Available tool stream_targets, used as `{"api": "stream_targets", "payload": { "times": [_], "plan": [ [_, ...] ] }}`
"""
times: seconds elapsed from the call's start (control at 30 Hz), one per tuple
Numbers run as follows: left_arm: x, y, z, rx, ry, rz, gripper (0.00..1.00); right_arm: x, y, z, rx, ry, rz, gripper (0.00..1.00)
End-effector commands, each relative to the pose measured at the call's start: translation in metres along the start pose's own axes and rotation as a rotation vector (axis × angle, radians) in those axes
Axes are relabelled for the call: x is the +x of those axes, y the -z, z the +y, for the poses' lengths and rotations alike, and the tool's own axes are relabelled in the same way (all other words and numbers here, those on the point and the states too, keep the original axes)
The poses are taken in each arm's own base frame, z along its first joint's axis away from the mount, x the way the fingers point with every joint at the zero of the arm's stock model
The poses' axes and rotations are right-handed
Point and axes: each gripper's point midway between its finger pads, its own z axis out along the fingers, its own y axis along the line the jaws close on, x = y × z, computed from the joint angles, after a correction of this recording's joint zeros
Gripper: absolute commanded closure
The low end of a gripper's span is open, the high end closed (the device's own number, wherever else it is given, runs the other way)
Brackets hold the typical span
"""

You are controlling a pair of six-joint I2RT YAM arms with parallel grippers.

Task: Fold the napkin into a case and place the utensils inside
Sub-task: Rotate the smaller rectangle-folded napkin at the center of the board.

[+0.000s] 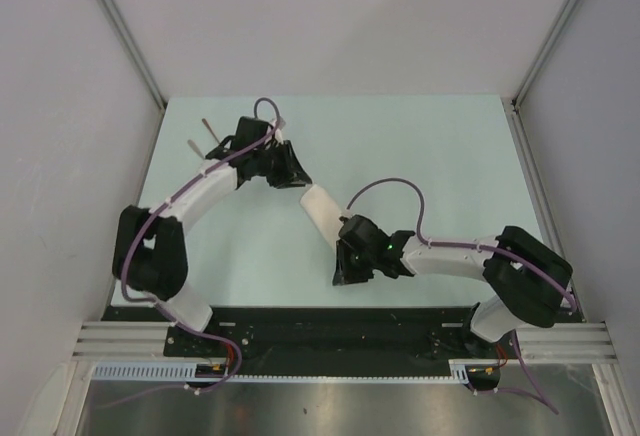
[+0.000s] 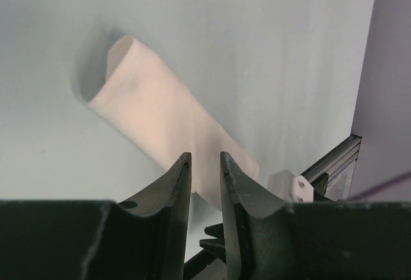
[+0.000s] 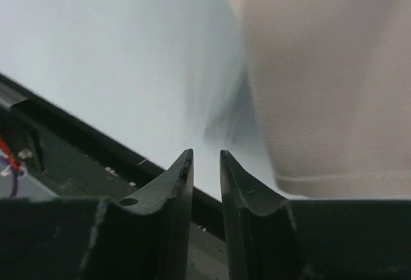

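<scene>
Pale surface (image 1: 440, 156) carries the cloth case (image 1: 320, 208), a narrow folded strip lying diagonally between both arms, 1 end curled open in the left wrist view. Left fingers (image 2: 181, 180) sit slightly parted right over its near end, pinching nothing. Right fingers (image 3: 234, 183) are equally parted and empty, just beside the other end. The 2 utensils (image 1: 203, 136) lie far left, mostly hidden behind the left arm, only handles showing. Risks: the loose fold may spring open with nothing pinning it; the light cloth may slide or bunch if a utensil is pushed in unheld; thin flat handles could slip from the fingers; the mouth may flatten shut.
</scene>
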Motion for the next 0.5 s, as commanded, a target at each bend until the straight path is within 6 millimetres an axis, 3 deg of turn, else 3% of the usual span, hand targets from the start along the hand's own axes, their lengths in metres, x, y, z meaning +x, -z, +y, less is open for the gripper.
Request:
{"api": "stream_targets", "payload": {
  "times": [0.0,0.2,0.33,0.47],
  "plan": [
    [0.022,0.021,-0.003,0.019,-0.05,-0.038,0.7,-0.004,-0.013,-0.039,0.173,-0.103,-0.079,0.72],
    [0.043,0.037,0.004,0.016,-0.109,-0.053,0.68,-0.014,-0.012,-0.076,0.285,-0.157,-0.155,0.72],
    [0.05,0.039,-0.003,0.043,-0.133,-0.039,0.67,-0.037,-0.001,-0.105,0.348,-0.152,-0.215,0.69],
    [0.051,0.036,-0.017,0.081,-0.156,-0.019,0.67,-0.082,0.009,-0.144,0.4,-0.187,-0.257,0.68]
  ]
}}
